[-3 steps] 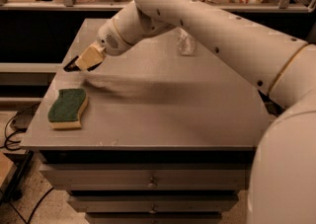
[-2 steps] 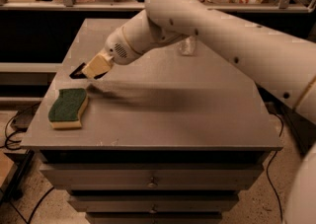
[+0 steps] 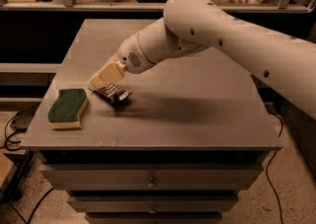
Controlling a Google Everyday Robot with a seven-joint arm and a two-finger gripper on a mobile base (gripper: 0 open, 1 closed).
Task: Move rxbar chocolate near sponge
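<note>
The rxbar chocolate [image 3: 113, 93], a small black bar with pale print, is at the table [image 3: 197, 119] surface left of centre, its right end slightly raised. The sponge [image 3: 67, 108], dark green on top with a pale yellow base, lies flat near the front left corner, a short gap to the bar's left. My gripper [image 3: 100, 83] points down and to the left, and its pale tip is right above the bar's left end, a little clear of it. It no longer holds the bar.
My large white arm [image 3: 222, 35] crosses over the right and back of the table. Drawers [image 3: 150, 183] sit below the tabletop. A railed shelf [image 3: 148, 1] with bags and packages stands behind. Cables [image 3: 15, 124] lie on the floor at left.
The gripper has moved right with the bar. The bar, held above the far left edge before, now sits low beside the sponge.
</note>
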